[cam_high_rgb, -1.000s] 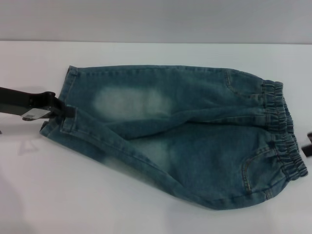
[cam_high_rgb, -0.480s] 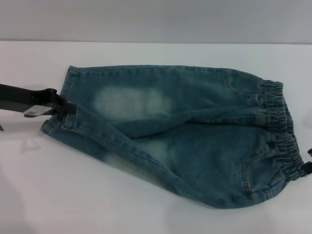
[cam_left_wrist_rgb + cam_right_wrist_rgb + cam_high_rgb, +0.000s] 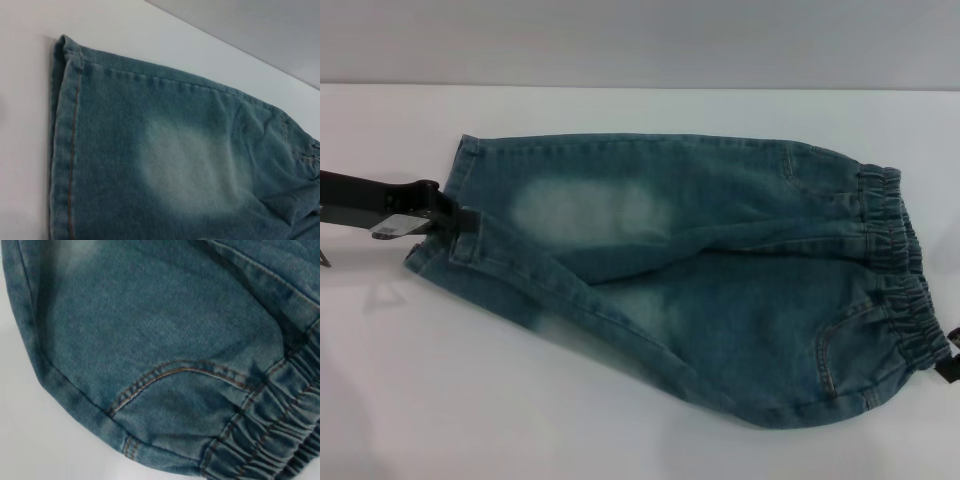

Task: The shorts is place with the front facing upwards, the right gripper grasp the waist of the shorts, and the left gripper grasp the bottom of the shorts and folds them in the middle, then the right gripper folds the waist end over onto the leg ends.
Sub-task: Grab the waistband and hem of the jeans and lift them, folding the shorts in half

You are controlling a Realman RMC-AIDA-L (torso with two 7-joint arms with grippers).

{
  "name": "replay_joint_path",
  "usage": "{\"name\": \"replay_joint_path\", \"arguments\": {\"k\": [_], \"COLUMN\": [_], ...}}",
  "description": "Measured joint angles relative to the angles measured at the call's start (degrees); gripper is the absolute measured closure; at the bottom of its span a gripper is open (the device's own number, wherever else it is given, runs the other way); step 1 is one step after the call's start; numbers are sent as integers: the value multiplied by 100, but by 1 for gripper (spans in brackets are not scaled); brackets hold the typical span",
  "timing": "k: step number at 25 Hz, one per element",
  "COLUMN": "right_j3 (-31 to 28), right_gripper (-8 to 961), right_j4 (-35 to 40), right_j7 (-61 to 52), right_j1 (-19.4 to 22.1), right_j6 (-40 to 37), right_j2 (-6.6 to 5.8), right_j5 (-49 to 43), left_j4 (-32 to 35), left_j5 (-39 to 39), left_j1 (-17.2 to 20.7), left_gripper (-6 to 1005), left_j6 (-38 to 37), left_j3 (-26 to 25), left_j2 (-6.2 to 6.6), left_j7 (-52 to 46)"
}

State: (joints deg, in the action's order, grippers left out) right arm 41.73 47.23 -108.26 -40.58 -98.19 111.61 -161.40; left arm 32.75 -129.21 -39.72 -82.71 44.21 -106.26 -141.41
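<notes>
The left gripper (image 3: 448, 222) has slim black fingers and a small white label underneath. The right gripper (image 3: 948, 362) shows only a black tip.

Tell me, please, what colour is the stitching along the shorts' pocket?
Orange-tan double stitching on blue-green denim shorts, clearest in the right wrist view.

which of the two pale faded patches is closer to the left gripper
The far, brighter pale patch on the leg lying toward the table's back edge. It sits beside the left gripper at the hems; the dimmer patch lies nearer the table's front edge.
</notes>
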Motion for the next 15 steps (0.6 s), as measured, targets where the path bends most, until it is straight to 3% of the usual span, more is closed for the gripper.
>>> {"name": "replay_joint_path", "arguments": {"k": [10,15], "right_j3": [-29,-6], "right_gripper": [405,406], "right_j4": [-99,-107], "right_j7": [-2,46], "right_j1": [-62,-93], "right_j6": [103,72], "right_j2": [14,82], "right_j5": [52,324], "left_j4": [56,57], "left_j5": [-6,-7], "left_j1": [-21,-48], "left_gripper": [946,942], "left_j6": [0,-5], "left_j3": [3,18], "left_j2": [1,-17], "left_j7": [0,0]}}
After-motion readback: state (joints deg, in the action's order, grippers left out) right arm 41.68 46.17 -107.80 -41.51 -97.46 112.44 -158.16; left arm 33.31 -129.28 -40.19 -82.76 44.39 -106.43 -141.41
